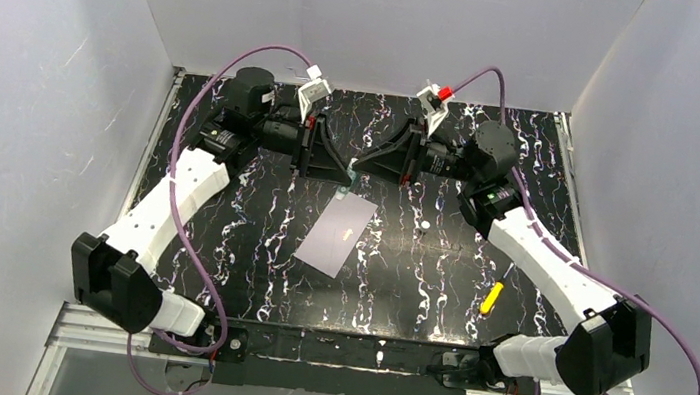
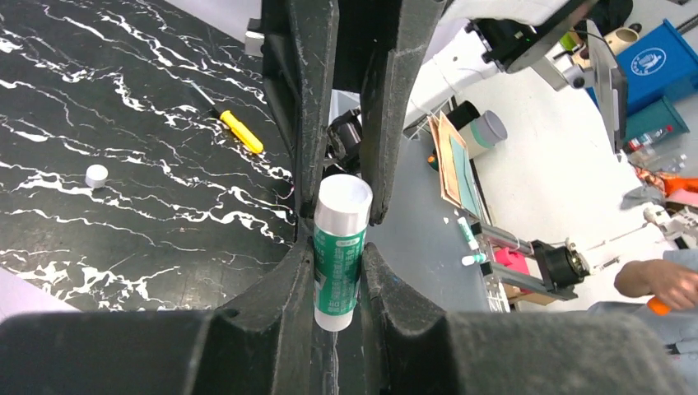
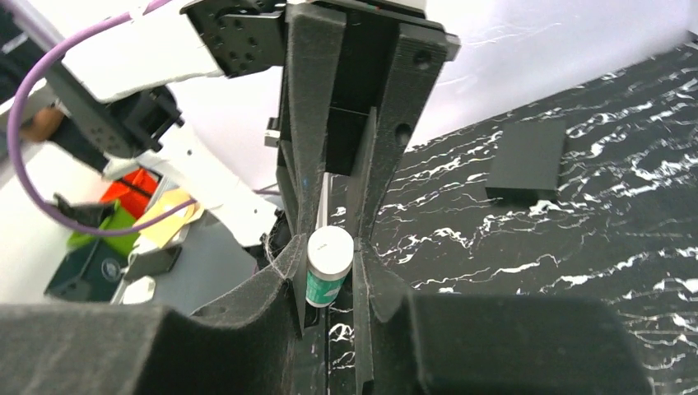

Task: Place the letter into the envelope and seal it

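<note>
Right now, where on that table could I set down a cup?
Bare: between the left arm and the envelope, and between the envelope and the screwdriver, bar a small white cap. Crowded: far middle, where the left hand and right hand meet on a glue stick.

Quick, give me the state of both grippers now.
Left gripper: shut on the glue stick.
Right gripper: shut on the same glue stick's white end.
</note>
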Action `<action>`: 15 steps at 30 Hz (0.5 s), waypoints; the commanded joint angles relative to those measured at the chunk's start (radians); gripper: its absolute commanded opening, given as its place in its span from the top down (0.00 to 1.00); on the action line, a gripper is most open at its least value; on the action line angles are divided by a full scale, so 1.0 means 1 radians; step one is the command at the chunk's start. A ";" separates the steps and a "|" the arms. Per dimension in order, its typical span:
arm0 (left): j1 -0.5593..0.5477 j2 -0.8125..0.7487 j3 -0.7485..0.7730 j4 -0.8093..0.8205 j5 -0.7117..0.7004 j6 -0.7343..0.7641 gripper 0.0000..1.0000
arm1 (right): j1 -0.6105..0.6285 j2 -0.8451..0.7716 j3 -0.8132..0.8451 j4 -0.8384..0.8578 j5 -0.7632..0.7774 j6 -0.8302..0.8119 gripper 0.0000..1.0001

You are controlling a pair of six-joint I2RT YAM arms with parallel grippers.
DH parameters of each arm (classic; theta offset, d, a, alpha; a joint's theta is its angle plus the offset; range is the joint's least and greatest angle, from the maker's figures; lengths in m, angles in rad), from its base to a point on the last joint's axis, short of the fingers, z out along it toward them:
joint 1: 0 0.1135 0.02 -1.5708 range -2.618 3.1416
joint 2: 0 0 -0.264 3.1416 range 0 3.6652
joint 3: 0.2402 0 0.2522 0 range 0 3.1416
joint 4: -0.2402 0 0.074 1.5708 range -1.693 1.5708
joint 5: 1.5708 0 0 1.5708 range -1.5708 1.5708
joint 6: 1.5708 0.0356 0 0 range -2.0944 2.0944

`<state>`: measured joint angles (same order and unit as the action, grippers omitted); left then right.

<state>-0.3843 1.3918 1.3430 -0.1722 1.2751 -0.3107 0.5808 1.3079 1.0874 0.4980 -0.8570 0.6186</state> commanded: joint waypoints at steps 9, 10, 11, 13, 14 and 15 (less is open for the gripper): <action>0.002 -0.091 -0.085 0.062 -0.285 0.041 1.00 | 0.067 -0.006 0.146 -0.266 0.494 0.037 0.26; 0.002 -0.088 -0.087 0.059 -0.325 0.052 1.00 | 0.095 -0.006 0.134 -0.266 0.543 0.057 0.25; 0.002 -0.084 -0.083 0.048 -0.357 0.069 1.00 | 0.130 -0.005 0.133 -0.274 0.605 0.063 0.25; 0.002 -0.083 -0.079 0.040 -0.412 0.085 1.00 | 0.205 0.010 0.164 -0.384 0.780 0.058 0.25; 0.002 -0.086 -0.078 0.041 -0.435 0.094 1.00 | 0.231 0.018 0.182 -0.440 0.859 0.064 0.25; 0.002 -0.092 -0.082 0.052 -0.456 0.100 1.00 | 0.253 0.022 0.185 -0.464 0.936 0.065 0.25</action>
<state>-0.3851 1.3376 1.2629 -0.1295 0.9535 -0.2634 0.7376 1.3121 1.2022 0.2008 -0.2985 0.6510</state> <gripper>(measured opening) 0.187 0.752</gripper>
